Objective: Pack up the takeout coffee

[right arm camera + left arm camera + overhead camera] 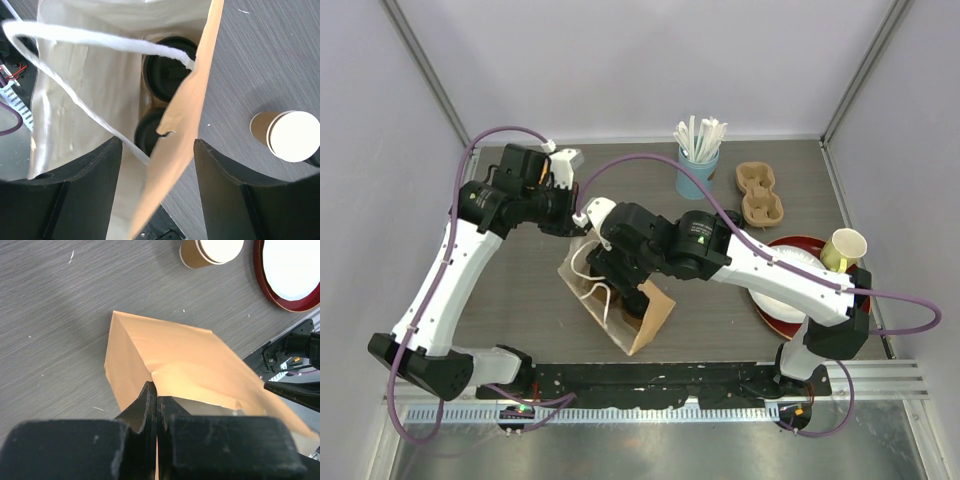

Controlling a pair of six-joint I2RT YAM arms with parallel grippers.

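Observation:
A kraft paper bag (650, 315) with white cord handles stands open at the table's middle. In the right wrist view two takeout coffees show inside it by their black lids, one (167, 70) farther down and one (147, 132) nearer. My left gripper (578, 225) is shut on the bag's rim (165, 375) and holds it. My right gripper (612, 272) hangs over the bag's mouth, open and empty. Its fingers straddle the bag's side wall (185, 125), one inside and one outside.
A pale yellow cup (845, 248) sits by a red plate (798, 243) holding a white plate at the right; only the plates show in the left wrist view (210, 252) (260, 277). A light-blue cup of straws (698, 165) and a cardboard cup carrier (760, 193) stand at the back.

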